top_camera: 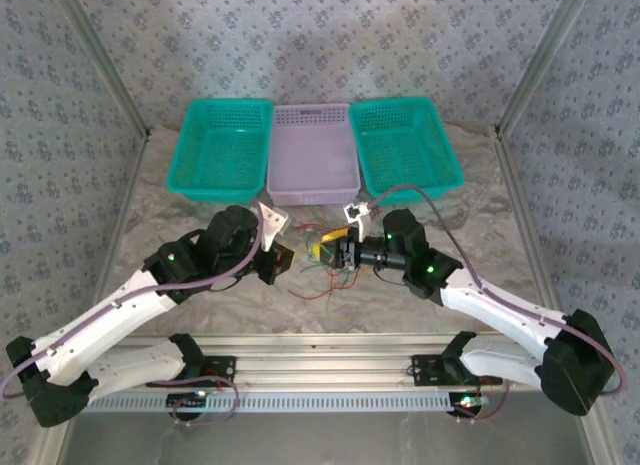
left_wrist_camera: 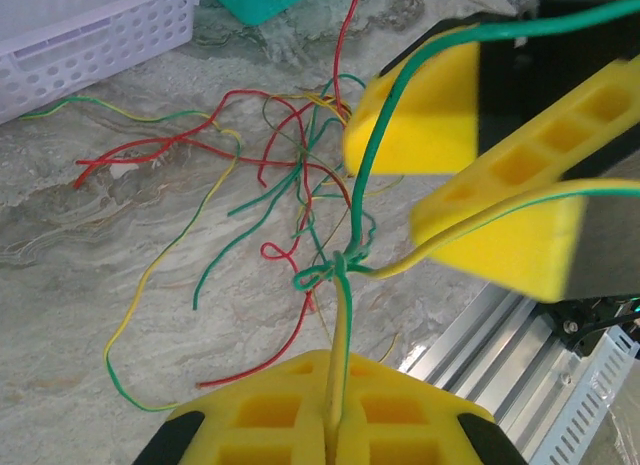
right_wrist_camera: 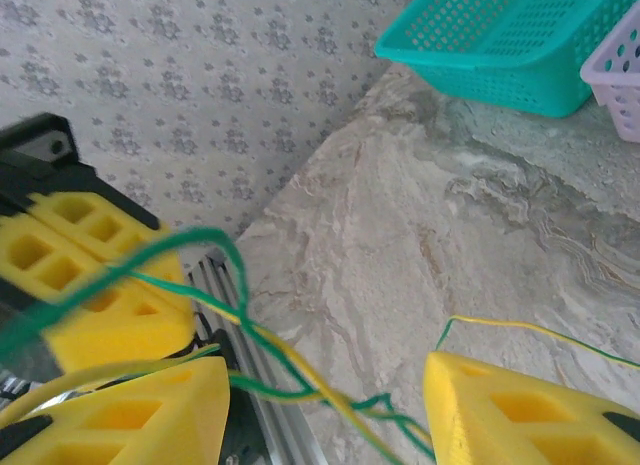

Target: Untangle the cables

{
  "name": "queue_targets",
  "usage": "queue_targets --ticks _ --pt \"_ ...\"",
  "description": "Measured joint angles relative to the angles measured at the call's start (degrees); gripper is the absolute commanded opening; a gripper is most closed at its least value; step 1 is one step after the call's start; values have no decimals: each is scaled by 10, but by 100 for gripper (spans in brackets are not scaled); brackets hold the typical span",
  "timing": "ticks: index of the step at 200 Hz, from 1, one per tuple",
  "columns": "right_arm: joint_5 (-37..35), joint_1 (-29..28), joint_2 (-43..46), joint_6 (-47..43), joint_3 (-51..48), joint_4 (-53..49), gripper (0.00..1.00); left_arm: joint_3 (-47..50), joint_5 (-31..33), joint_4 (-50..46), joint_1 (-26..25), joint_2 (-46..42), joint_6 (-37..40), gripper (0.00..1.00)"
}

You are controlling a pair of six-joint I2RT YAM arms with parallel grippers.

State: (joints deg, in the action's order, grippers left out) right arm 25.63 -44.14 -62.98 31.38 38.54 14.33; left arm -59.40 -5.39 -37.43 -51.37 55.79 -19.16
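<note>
1. The cables (top_camera: 320,273), a snarl of thin red, green and yellow wires, lie mid-table on the marbled table (top_camera: 160,207). They sit between the two claws and just in front of a lilac basket (top_camera: 310,195), which is flanked by two teal baskets (top_camera: 220,150) (top_camera: 405,145).
2. The left claw (left_wrist_camera: 335,375) has its yellow pads pressed together on a yellow-green strand. That strand runs straight out of the seam to a small knot (left_wrist_camera: 335,267) just ahead of the fingertips. Beyond the knot the loose wires fan out flat over the table toward the lilac basket, with one green-yellow strand trailing along its front wall.
3. The right claw (right_wrist_camera: 325,375) stands with its yellow pads well apart, and green and yellow strands are strung across the gap. From the left wrist, a green strand lies over its upper pad and a yellow one runs along the edge of the lower pad. Both lead back to the same knot.
4. The left arm (top_camera: 120,310) and right arm (top_camera: 500,310) reach in from the near corners with elbows bowed outward. Their wrists are turned to face each other well above the tabletop. The claws are close together without touching, and the knot hangs in the gap between them, lifted off the table.
</note>
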Motion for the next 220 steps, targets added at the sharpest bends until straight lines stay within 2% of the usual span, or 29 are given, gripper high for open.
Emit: queue_targets --ticks 65,91,115,145,170,207,215,220 --pt "-43 -12 -5 -11 0 43 54 0 -18 5 0 12 -4 0" --pt "-63 -12 4 -15 -1 56 46 3 -24 9 0 14 -4 0" --pt "-64 -14 0 -14 -1 72 43 5 -27 9 0 17 -4 0" --pt "-68 -30 -24 -13 0 88 29 5 -28 12 0 18 -4 0" --pt "-68 -35 -30 -10 0 93 33 5 -28 12 0 18 -4 0" --pt "-68 -39 -35 1 0 115 34 8 -28 15 0 17 -4 0" --pt "-68 -40 -39 5 0 122 28 9 -28 16 0 17 -4 0" --pt "-68 -40 -41 6 -1 127 17 10 -28 17 0 17 -4 0"
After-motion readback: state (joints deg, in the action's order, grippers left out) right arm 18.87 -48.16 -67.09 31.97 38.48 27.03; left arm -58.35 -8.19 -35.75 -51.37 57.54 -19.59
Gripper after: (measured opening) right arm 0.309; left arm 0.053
